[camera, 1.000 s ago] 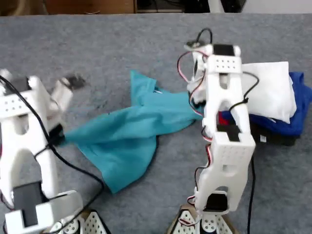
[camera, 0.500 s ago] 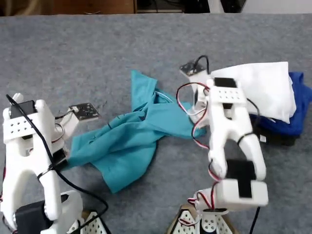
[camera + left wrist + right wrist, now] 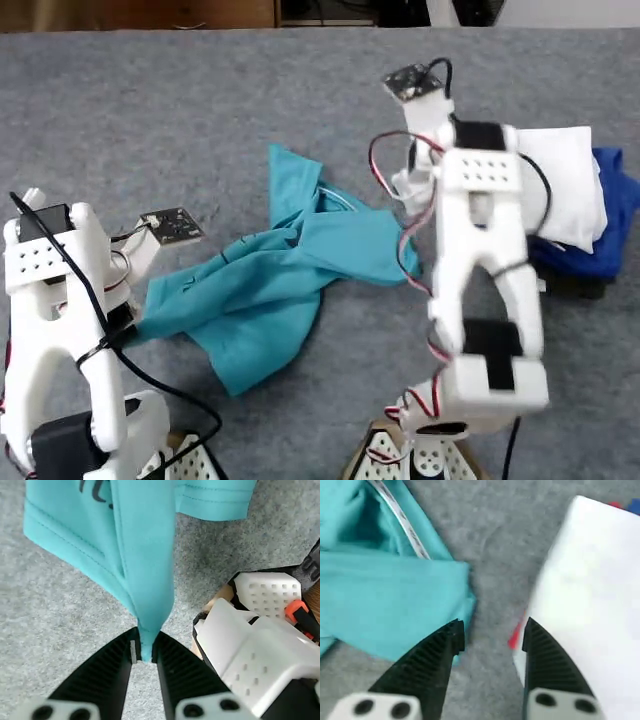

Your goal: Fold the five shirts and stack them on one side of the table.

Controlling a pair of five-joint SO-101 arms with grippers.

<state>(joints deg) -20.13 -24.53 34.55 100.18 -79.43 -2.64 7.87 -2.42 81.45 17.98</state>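
Note:
A teal shirt (image 3: 270,280) lies crumpled across the middle of the grey table. My left gripper (image 3: 145,651) is shut on a pinched fold of the teal shirt (image 3: 145,565) at its left end, low by the table. My right gripper (image 3: 492,632) hangs open above the gap between the teal shirt (image 3: 380,600) and the stack, with nothing between its fingers. On the right side sits a stack of folded shirts: a white one (image 3: 565,185) on top, a blue one (image 3: 610,225) under it, a red edge (image 3: 515,635) showing below.
The grey carpet-like table (image 3: 200,110) has free room at the back and far left. The right arm's white body (image 3: 485,260) stands over the stack's left side. The left arm's base (image 3: 265,630) is close beside the left gripper.
The right arm let go of the teal shirt's right end, rose and swung back toward the stack. The shirt slackened and the left arm, still holding its end, shifted slightly.

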